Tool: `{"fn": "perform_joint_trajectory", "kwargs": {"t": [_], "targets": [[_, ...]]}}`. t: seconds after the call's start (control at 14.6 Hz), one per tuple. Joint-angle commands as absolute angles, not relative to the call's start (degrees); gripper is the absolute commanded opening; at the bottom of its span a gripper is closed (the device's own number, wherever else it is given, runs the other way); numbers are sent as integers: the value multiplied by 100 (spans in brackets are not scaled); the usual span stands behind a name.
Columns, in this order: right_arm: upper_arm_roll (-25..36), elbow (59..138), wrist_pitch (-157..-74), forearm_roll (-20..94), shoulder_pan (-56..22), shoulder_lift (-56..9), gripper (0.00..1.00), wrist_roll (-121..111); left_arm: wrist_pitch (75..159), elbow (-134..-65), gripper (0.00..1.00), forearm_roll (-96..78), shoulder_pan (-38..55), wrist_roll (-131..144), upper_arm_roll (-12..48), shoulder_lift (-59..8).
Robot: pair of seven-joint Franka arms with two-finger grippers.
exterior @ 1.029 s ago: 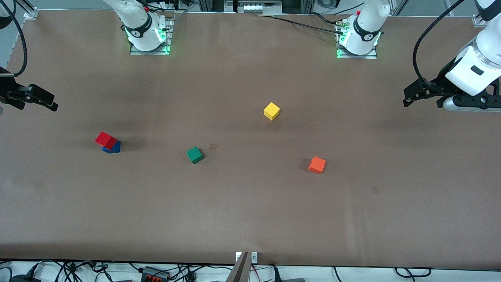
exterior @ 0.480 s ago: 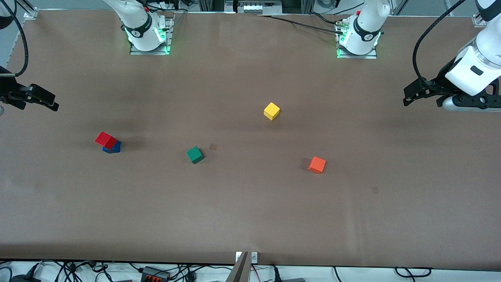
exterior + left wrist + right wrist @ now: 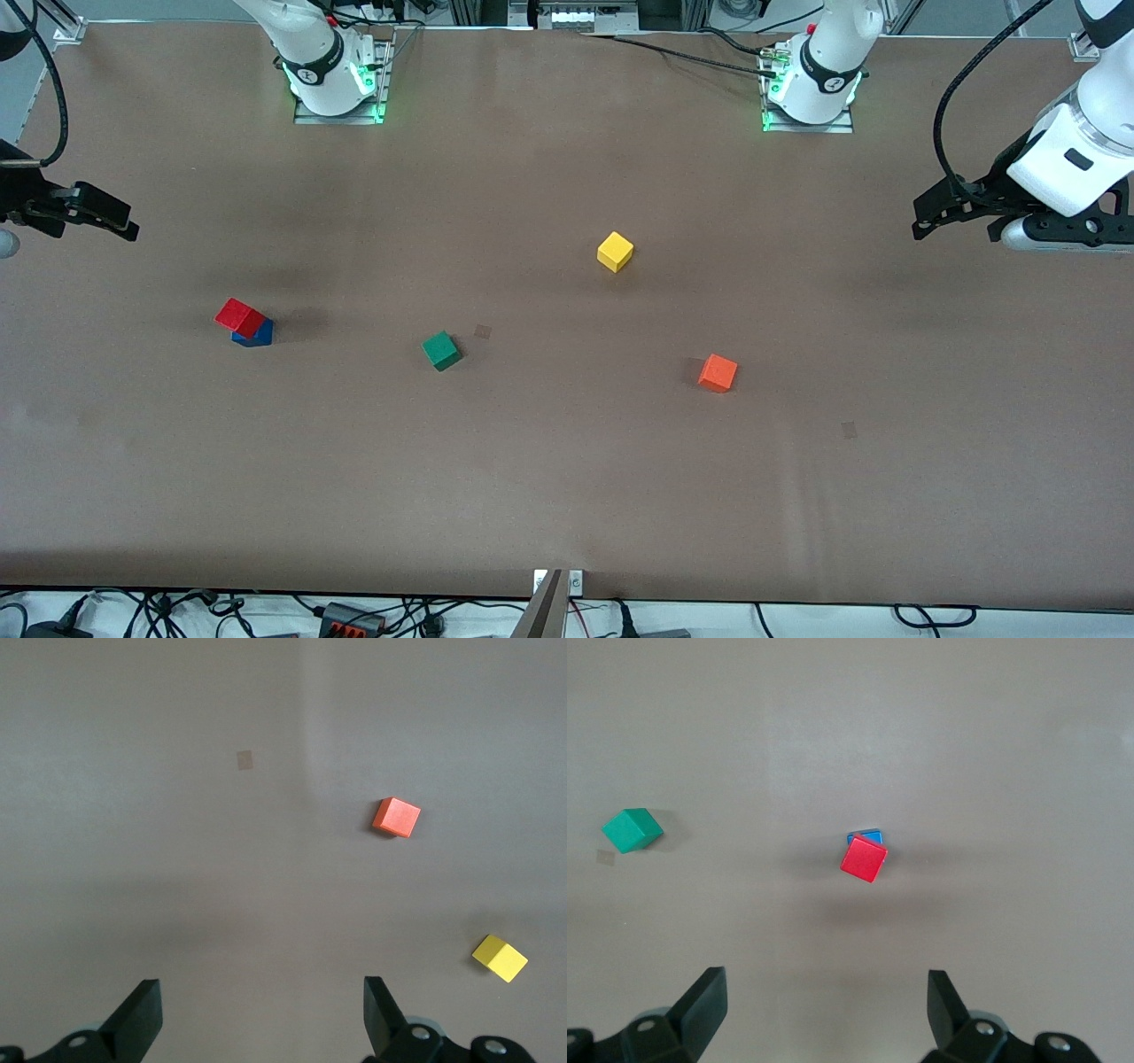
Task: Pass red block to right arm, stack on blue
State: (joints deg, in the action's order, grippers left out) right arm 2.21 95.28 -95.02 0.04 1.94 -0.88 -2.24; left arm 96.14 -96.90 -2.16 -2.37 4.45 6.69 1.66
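**Red block sits on the blue one, both grippers empty**

The red block [image 3: 240,316] rests on top of the blue [image 3: 257,335] cube. The pair is at mid-height of the front frame, toward the right arm's end of the table [image 3: 567,496]. It sits askew: the red cube is turned a little and shifted off centre, so one corner and edge of the blue cube show from under it. In the right wrist view the red block [image 3: 863,858] is near the middle of the frame, with a sliver of the blue [image 3: 865,836] cube showing just past its top edge.

The right gripper [image 3: 111,220] hangs over the table edge at its own end, in the upper part of the front frame. Its fingers are spread wide and hold nothing. Its wrist view shows the two dark fingertips [image 3: 709,997] at the bottom of the frame with bare table between them.

The left gripper [image 3: 923,217] waits over the table at the left arm's end, also in the upper part of the frame. Its fingers [image 3: 142,1010] are likewise spread and empty.

Three more cubes lie apart on the table:
- A green cube [image 3: 441,350] lies near the centre, about level with the stack.
- A yellow cube [image 3: 615,252] lies higher in the frame.
- An orange-red cube [image 3: 718,373] lies lower in the frame, toward the left arm's end.
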Motion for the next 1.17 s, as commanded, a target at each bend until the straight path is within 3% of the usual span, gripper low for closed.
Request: {"fn": "perform_joint_trajectory", "kwargs": {"t": [0.0, 1.1], "targets": [[158, 9519, -9448, -140, 202, -18, 100, -211, 9466, -9483, 100, -185, -246, 466, 694, 70], [176, 9545, -9422, -351, 211, 26, 100, -237, 9457, -9483, 100, -193, -246, 466, 694, 70]]}}
